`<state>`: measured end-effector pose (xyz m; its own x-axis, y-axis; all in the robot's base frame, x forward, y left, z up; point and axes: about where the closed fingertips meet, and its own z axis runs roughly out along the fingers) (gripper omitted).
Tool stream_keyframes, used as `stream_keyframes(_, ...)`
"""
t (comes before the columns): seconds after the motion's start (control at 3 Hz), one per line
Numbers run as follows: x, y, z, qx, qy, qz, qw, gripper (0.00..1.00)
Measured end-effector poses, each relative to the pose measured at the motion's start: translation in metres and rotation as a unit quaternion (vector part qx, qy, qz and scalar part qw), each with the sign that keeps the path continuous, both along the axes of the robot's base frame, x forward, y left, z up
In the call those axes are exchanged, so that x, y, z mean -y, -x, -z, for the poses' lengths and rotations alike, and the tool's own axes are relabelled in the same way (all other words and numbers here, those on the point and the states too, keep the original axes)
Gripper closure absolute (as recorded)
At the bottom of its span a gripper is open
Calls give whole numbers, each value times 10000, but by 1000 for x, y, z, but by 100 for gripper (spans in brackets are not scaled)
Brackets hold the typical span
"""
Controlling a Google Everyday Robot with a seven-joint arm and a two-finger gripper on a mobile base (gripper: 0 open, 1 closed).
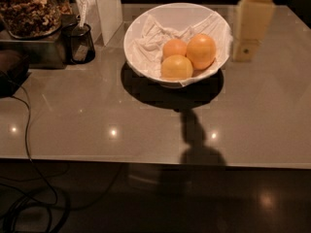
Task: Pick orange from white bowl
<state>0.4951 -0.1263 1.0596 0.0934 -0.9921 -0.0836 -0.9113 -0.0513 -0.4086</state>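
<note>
The white bowl (146,28) stands on the grey table, lined with a crumpled white cloth (155,35). Three oranges lie in its right half. The orange (201,51), the largest and deep orange, is at the right. A paler pinkish one (174,48) sits to its left and a yellow-orange one (176,67) in front. My gripper (246,50) hangs at the top right, just right of the bowl's rim and above the table, beside the orange and apart from it.
A glass jar of nuts (29,8) on a metal box stands at the far left, with a dark mesh cup (80,42) and a white box (108,8) beside it. Black cables (29,144) run off the table's left front edge.
</note>
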Motion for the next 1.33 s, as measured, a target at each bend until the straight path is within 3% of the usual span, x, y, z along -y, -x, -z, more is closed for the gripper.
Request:
stream_keyframes(0.33,-19,-5,-19,251,-130,-159,9995,0)
stream_keyframes(0.67,-12,-22,-20,322,-101,-197,9992,0)
stream_keyframes(1.0,4,-67,-17,293,75,-187,9994,0)
stream_keyframes(1.33,5,-83,-39,624,-119,-132,9979,0)
